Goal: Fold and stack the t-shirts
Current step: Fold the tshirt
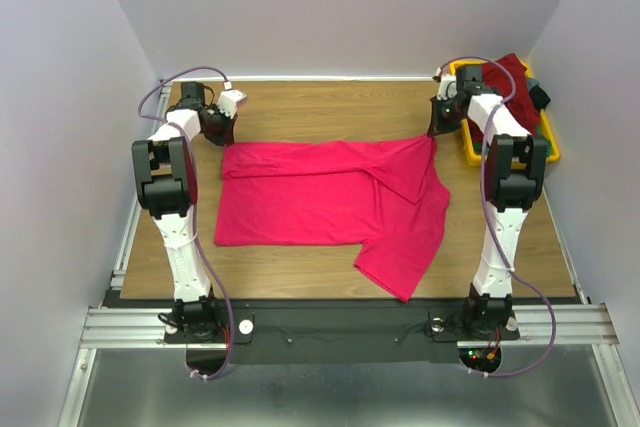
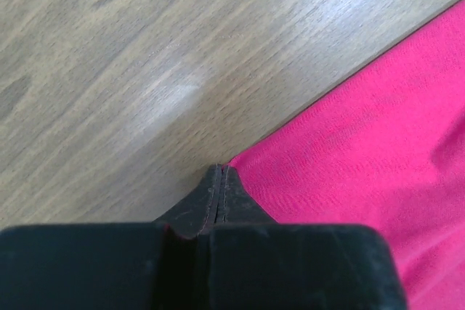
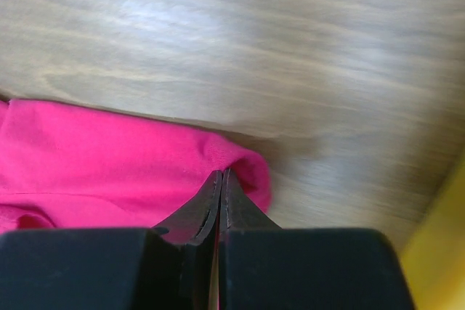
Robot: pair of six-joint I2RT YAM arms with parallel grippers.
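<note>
Wood table, maroon shirt in yellow bin

A wooden desk fills the middle of the top view, boxed in by pale walls. A yellow bin sits at its upper right corner (a blurred yellow sliver also edges the right wrist view's lower right). Aluminium rails cross the bottom.

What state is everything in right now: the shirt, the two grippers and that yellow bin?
crimson t-shirt: spread on the table, rumpled on its right side, not folded yet.
left gripper: shut, pinching the shirt's far left corner.
right gripper: shut, pinching the shirt's far right corner.
yellow bin: holds a heap of unfolded shirts, maroon on top.
</note>
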